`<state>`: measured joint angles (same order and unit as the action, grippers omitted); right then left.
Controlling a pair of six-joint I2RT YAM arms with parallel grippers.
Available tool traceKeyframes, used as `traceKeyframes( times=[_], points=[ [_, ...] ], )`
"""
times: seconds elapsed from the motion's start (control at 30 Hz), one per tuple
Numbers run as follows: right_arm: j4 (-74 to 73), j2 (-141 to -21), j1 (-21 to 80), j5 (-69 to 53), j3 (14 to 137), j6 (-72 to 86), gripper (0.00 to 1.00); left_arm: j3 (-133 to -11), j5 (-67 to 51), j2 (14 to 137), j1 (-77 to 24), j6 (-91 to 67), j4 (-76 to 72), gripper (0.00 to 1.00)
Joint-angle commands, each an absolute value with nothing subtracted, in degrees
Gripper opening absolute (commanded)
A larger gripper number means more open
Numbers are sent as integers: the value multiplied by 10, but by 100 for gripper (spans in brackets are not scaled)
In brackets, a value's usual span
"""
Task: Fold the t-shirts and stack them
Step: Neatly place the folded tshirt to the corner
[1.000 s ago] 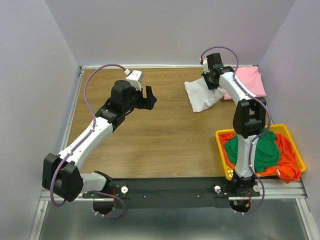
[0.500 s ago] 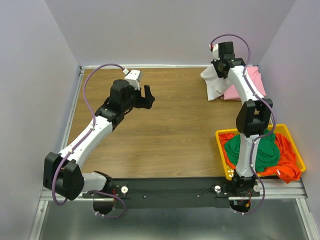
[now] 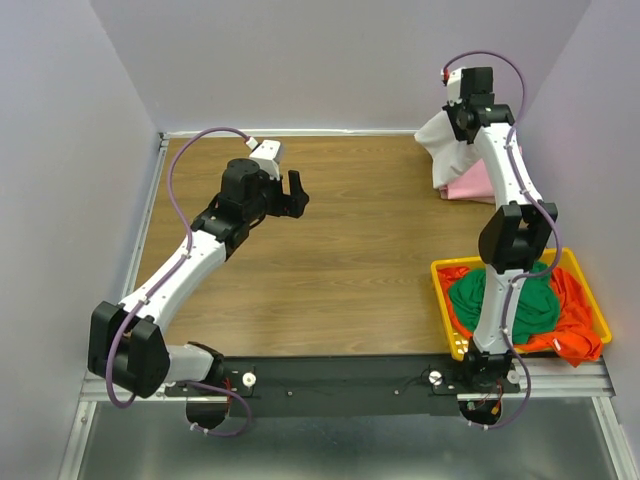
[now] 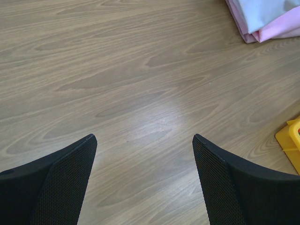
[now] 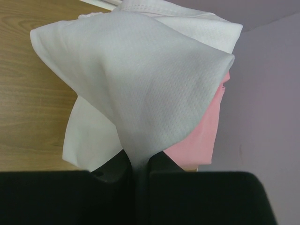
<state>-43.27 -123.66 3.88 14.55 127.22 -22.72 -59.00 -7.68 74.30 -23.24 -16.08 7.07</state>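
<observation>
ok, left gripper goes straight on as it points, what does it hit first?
Probably the bare wooden table: the open left gripper angles down at it, nothing between. The pink t-shirt and yellow basket sit off to the side of that line. Depth is unclear.

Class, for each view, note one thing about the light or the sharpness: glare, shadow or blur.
Top view: even light, no hard shadows on the table. Left wrist: a pale glare patch on it ahead of the left gripper. Right wrist: the white shirt is close and sharp, weave showing; the right gripper beneath is almost black.
</observation>
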Motion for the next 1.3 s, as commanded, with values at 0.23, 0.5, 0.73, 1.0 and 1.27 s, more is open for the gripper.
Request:
traceKeyframes(
  times=[0.23,0.5,0.73,1.0,1.27],
  points=[
    [-449,-1213,19,123,1290,-238,0,-583,-98,752,-229,-158,76,91],
    [-450,-1220,3,112,1288,-243,0,-583,-100,757,-229,-160,76,91],
    [-448,-1266,-25,135,1306,-250,1,-582,-99,759,-229,-159,76,91],
    [-436,-1330,-39,178,1321,-248,9,-583,-99,767,-229,-157,76,91],
    [-407,-1332,-40,279,1332,-201,100,-584,-97,753,-229,-151,77,91]
  ],
)
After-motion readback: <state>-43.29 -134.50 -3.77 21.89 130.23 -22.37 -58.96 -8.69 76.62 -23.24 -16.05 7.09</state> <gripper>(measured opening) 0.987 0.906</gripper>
